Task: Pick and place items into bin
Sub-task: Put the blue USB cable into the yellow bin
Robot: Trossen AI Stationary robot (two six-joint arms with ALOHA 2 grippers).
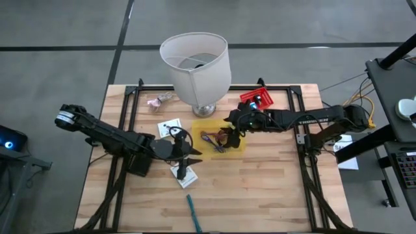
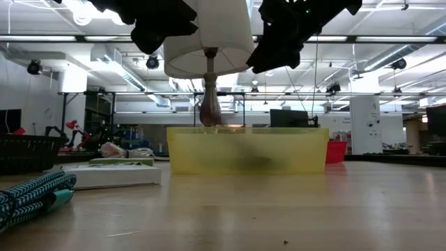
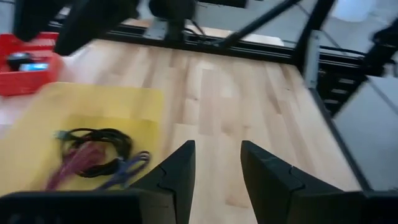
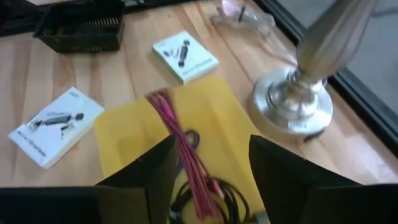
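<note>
Jaws of the right gripper (image 4: 208, 180) stand wide and empty above the shallow yellow plastic bin (image 1: 224, 138), where a magenta wire bundle (image 4: 181, 155) and a coiled black cable (image 3: 94, 140) lie. Left gripper (image 3: 214, 174), also parted and empty, sits at the bin's left edge in the high view. A teal braided cord, long axis near vertical, lies at lower centre on the wooden table (image 1: 273, 182), nearer the left arm.

Probably lab: exposed ceiling ducts (image 2: 139, 97), equipment.
</note>
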